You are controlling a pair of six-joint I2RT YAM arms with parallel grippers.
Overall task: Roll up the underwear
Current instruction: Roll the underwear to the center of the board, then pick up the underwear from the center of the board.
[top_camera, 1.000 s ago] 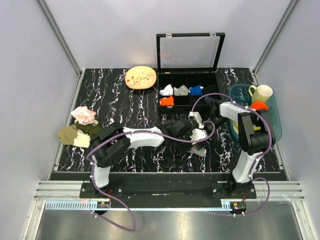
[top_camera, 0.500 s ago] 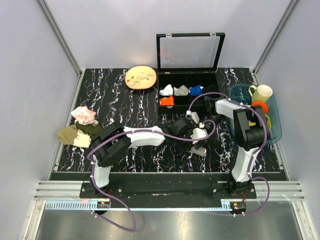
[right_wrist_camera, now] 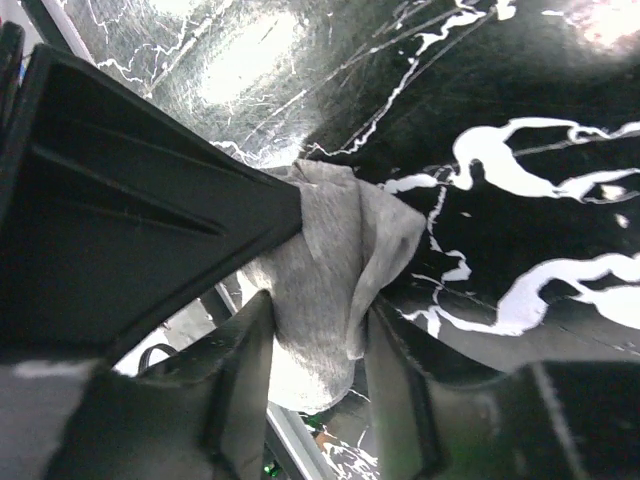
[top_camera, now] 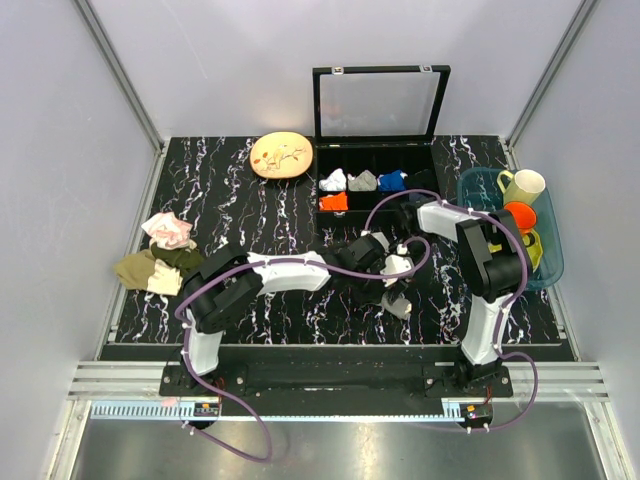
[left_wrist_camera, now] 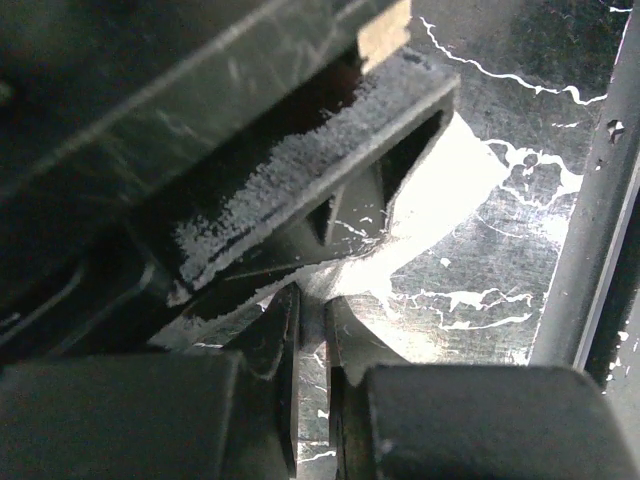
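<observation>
Underwear (right_wrist_camera: pixel 340 240) between right gripper (right_wrist_camera: pixel 318 325) jaws

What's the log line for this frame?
step: grasp | right gripper: closing on underwear | left gripper: shut | underwear: crumpled on table, not yet rolled

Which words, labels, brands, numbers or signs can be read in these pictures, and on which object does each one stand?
No text can be read in any view.
plate: reddish marks, seemingly a drawing, not letters.
left base sticker: too small to read.
right base sticker: too small to read.
underwear: plain grey cloth, no label visible.
</observation>
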